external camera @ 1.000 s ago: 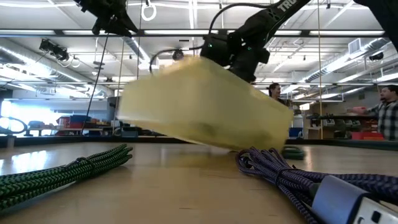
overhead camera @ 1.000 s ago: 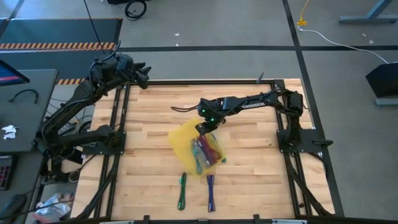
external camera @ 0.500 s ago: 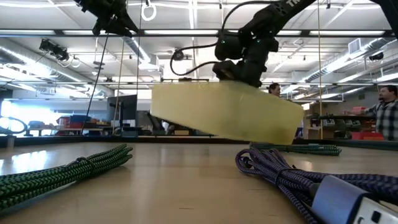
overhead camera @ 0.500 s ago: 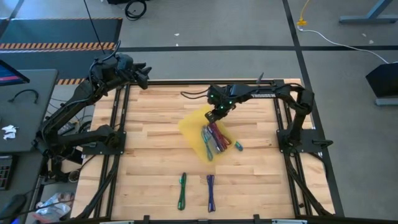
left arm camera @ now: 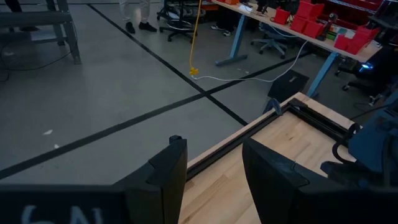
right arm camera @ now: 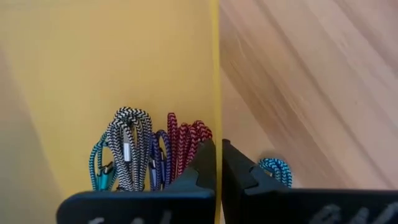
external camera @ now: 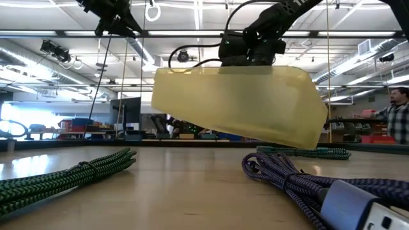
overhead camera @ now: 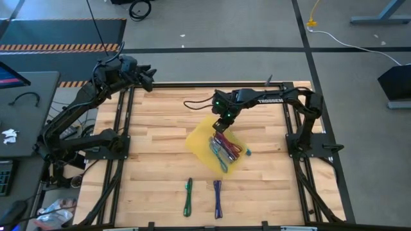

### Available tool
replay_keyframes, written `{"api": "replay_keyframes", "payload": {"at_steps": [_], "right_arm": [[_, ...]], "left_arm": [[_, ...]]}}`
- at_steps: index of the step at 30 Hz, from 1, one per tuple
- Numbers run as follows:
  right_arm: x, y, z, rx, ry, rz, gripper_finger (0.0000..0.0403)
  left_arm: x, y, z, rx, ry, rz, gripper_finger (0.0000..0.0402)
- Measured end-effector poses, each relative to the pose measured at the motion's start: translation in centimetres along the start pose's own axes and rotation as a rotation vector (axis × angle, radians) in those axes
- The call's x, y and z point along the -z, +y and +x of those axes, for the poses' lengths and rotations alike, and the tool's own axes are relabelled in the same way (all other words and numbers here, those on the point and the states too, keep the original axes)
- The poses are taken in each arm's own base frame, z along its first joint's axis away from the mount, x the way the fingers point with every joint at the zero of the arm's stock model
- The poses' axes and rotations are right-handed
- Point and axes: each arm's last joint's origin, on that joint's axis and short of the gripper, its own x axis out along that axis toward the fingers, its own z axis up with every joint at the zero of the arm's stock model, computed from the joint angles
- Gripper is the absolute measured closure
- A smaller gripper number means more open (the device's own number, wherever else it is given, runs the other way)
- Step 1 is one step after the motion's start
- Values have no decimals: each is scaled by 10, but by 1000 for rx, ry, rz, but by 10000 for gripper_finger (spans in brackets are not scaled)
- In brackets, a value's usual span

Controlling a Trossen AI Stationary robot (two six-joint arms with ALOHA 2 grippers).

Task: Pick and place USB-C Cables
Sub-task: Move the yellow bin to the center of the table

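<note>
High view: my work surface is a butcher-block wooden table (overhead camera: pixel 160 128) in a black frame, standing on a grey concrete floor (overhead camera: pixel 212 25) crossed by dark tape lines, with a hazard-striped strip along one side. Seen across the table at low level, the room beyond is an open workshop with ceiling lights, benches and red bins; a person (external camera: pixel 399 115) stands at the far edge.

My right arm reaches over the table's middle. My right gripper (overhead camera: pixel 223 123) has its fingers pressed together on the rim wall of a yellow bin (overhead camera: pixel 204 140), one finger inside and one outside. The low view shows the bin lifted clear of the wood and tilted.

Inside the bin, several USB-C cables (right arm camera: pixel 149 155) are bunched against the wall at my fingers: teal, grey, purple and maroon-red. One teal cable (right arm camera: pixel 277 169) lies on the wood just outside that wall. A green cable (overhead camera: pixel 188 196) and a purple cable (overhead camera: pixel 218 197) lie on the table's near side, apart from each other and from the bin.

My left gripper (left arm camera: pixel 214 180) waits at the table's far left corner, fingers spread, nothing between them.
</note>
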Motion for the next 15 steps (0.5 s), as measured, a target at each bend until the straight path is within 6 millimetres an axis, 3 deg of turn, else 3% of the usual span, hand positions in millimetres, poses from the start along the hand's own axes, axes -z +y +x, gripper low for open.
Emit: {"api": "replay_keyframes", "payload": {"at_steps": [9,15], "right_arm": [[-19,7,-2,-55,-201,31,400],[-15,-1,-3,-6,-157,147,400]], "left_arm": [[0,0,0,0,0,-39,239],[0,0,0,0,0,-50,239]]}}
